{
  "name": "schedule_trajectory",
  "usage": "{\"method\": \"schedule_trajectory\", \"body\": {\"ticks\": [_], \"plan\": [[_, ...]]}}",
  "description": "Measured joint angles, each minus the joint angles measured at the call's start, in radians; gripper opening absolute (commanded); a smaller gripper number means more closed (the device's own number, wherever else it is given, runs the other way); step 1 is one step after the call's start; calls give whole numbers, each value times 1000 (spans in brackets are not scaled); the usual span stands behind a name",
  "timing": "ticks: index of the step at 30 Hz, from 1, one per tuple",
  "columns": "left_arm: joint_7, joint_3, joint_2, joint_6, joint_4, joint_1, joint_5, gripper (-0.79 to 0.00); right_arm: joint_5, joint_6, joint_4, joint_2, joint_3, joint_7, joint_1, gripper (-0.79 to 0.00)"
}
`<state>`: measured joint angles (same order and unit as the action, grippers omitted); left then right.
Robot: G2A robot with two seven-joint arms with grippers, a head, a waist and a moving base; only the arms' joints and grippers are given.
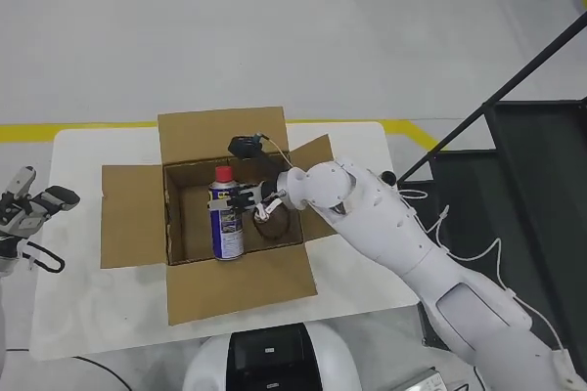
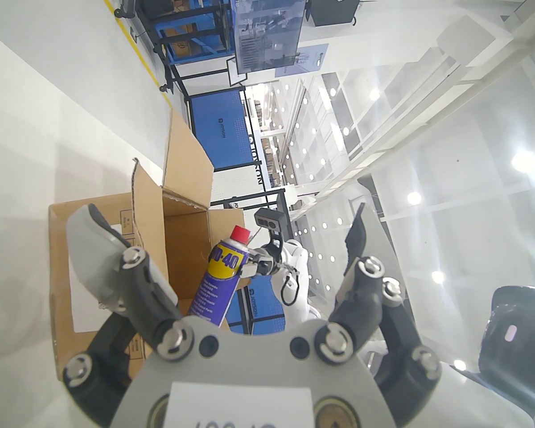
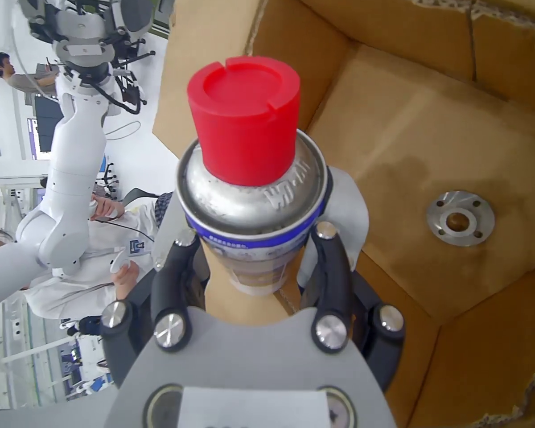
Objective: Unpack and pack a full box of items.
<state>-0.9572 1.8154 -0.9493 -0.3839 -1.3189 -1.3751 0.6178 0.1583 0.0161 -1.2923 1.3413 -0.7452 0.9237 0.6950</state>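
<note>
While reaching over the open corrugated cardboard box (image 1: 134,217), pinches the shiny metal spray can (image 1: 226,225) below its red plastic cap (image 3: 243,122) with right gripper (image 3: 258,229). Got left gripper (image 2: 223,229) spread wide beside the table (image 1: 78,166).

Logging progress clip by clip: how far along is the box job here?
Done: the box stands open, flaps out. In hand: the right end effector grips the can, its lower part above the box. Left: a flange lies on the box floor; the left end effector is open, empty. Whether the can is going in or out, I cannot tell.
</note>
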Motion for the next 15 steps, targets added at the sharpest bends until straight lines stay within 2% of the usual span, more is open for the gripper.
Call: {"method": "schedule_trajectory", "body": {"ticks": [7, 15], "plan": [[0, 0, 0, 0, 0, 0, 0, 0, -24, -46, 150, 52, 83, 10, -86, -785], [0, 0, 0, 0, 0, 0, 0, 0, -40, -66, 351, 135, 190, 13, -181, -785]]}}
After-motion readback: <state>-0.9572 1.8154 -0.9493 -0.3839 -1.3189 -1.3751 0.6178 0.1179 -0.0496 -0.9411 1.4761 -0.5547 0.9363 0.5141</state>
